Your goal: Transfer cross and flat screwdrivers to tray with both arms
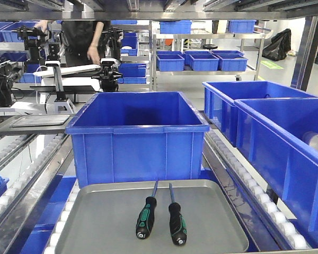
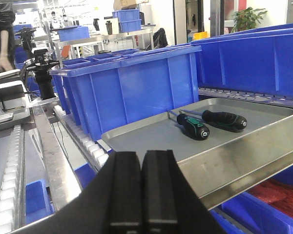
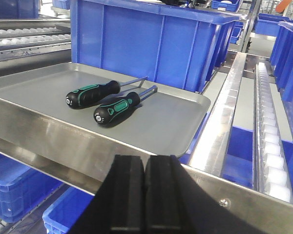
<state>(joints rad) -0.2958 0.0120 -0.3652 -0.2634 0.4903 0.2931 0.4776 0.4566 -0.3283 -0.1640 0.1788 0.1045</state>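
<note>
Two black-and-green screwdrivers lie side by side inside the grey tray [image 1: 106, 222]: one [image 1: 146, 216] on the left, the other [image 1: 176, 222] on the right, shafts pointing toward the blue bin. The left wrist view shows them too, one [image 2: 194, 126] nearer and one [image 2: 223, 119] farther, on the tray [image 2: 151, 139]; in the right wrist view they appear as one [image 3: 92, 93] farther and one [image 3: 116, 108] nearer, on the tray [image 3: 34, 92]. My left gripper [image 2: 142, 161] is shut and empty, below the tray's left corner. The right gripper [image 3: 144, 163] is shut and empty, below the tray's right front rim.
A deep blue bin [image 1: 138, 135] stands right behind the tray. More blue bins [image 1: 286, 137] line the right side. Roller rails [image 1: 254, 185] run along both sides of the tray. A steel frame bar [image 3: 63, 141] crosses in front of the tray.
</note>
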